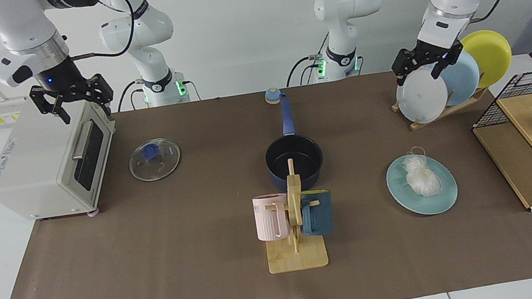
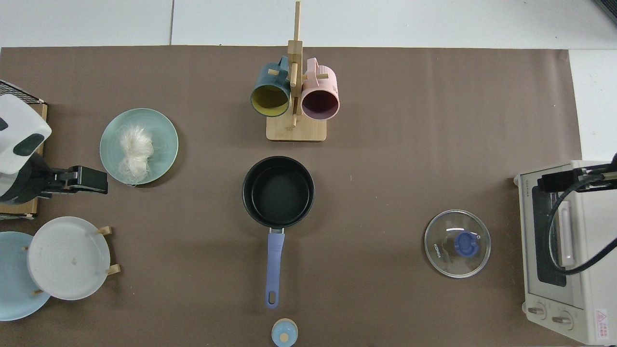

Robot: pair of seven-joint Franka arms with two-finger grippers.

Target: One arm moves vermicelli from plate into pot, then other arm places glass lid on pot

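- Above the plate rack at the far side of the table hangs the left claw, its fingers spread apart and holding nothing; in the facing view it sits in front of the upper edge of the grey-white plate.
- Nearer the camera than this claw in the facing view, and well below it, lies the pale teal plate with the vermicelli heaped on it, a loose thread curling off the top of the bundle.
- From above, the left claw points toward the teal plate and stops just short of its rim; the vermicelli lies beyond the claw tip, untouched.
- Well away from the left claw, toward the middle of the table, stands the pot, nothing in its black inside, its blue handle pointing toward the arm bases.
- Just on the camera side of the pot stands a wooden mug tree carrying a pink mug and a blue mug.
- Over the top of the toaster oven hangs the right claw, fingers wide apart and empty; this arm waits.
- Below the right claw and toward the table's middle, the glass lid lies flat on the table beside the oven, blue knob up, well apart from the pot.
- Beyond the tip of the pot handle sits a small round blue object.
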